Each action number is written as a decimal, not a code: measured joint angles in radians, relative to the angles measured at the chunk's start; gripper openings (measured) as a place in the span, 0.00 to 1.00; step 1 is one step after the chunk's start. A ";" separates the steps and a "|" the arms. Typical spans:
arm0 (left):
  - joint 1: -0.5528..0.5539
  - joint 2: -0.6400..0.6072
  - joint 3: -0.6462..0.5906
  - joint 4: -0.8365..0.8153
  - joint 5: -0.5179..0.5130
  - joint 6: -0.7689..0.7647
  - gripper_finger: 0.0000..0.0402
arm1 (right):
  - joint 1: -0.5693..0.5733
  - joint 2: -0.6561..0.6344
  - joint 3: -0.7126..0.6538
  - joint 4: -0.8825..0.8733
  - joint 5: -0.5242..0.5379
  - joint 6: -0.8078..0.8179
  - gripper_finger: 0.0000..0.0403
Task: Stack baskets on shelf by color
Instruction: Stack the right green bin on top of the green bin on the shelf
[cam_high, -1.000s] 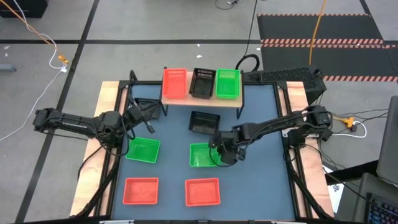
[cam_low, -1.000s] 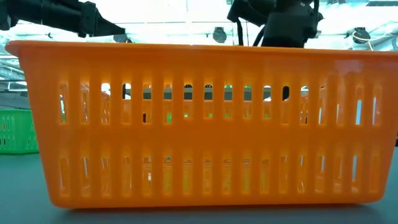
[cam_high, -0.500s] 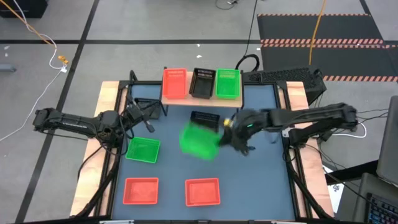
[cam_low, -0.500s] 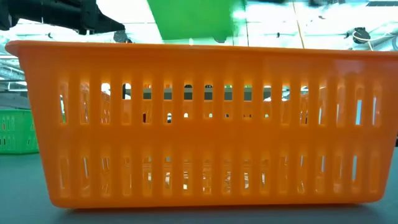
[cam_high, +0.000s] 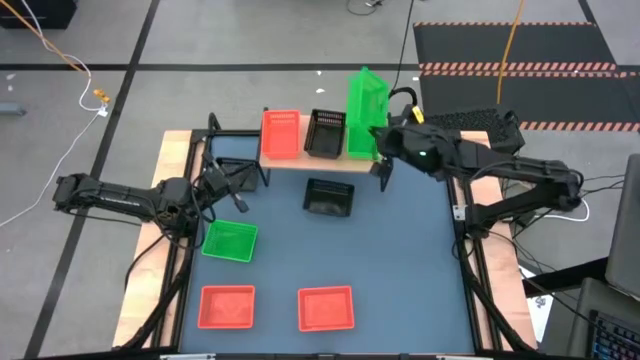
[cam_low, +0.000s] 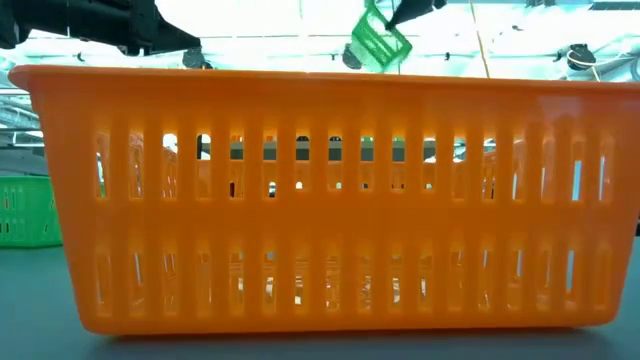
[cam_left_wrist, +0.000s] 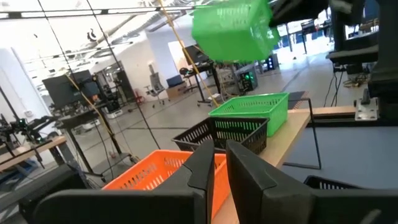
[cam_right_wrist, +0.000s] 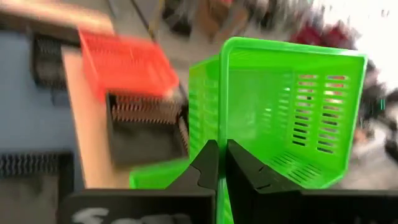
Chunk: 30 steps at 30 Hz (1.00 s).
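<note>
My right gripper (cam_high: 383, 138) (cam_right_wrist: 217, 163) is shut on a green basket (cam_high: 365, 95) (cam_low: 378, 42) (cam_left_wrist: 233, 28), held high over the shelf's (cam_high: 300, 163) right end. On the wooden plank stand a red basket (cam_high: 280, 133), a black basket (cam_high: 325, 132) and a green basket (cam_high: 362, 148), each on its bottom. My left gripper (cam_high: 232, 190) (cam_left_wrist: 216, 165) waits slightly open by the table's left edge, next to another black basket (cam_high: 235, 168). My right gripper pinches the green basket's side wall at its rim (cam_right_wrist: 221, 127), one finger inside the basket and one outside. The basket is lifted clear and tipped on its side, above the green basket on the shelf.
On the dark table top stand a black basket (cam_high: 328, 197), a green basket (cam_high: 230, 241) and two red baskets (cam_high: 227, 306) (cam_high: 326, 308). One red basket (cam_low: 320, 200) fills the low view. Wooden rails run along the table's left and right sides.
My right gripper has lifted the green basket off the table's middle and carried it up and toward the far edge, to above the shelf's right end. The basket has tipped from flat on the table onto its side. The left arm has kept still.
</note>
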 joint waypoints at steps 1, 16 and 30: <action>0.000 0.000 0.000 0.001 0.000 0.000 0.12 | -0.012 0.017 0.029 -0.070 -0.008 0.038 0.01; 0.000 0.000 0.000 0.015 0.009 0.013 0.12 | -0.065 0.243 0.202 -0.469 -0.102 0.214 0.00; -0.001 0.000 0.000 0.014 0.011 0.006 0.12 | -0.064 0.272 0.202 -0.559 -0.058 0.196 0.10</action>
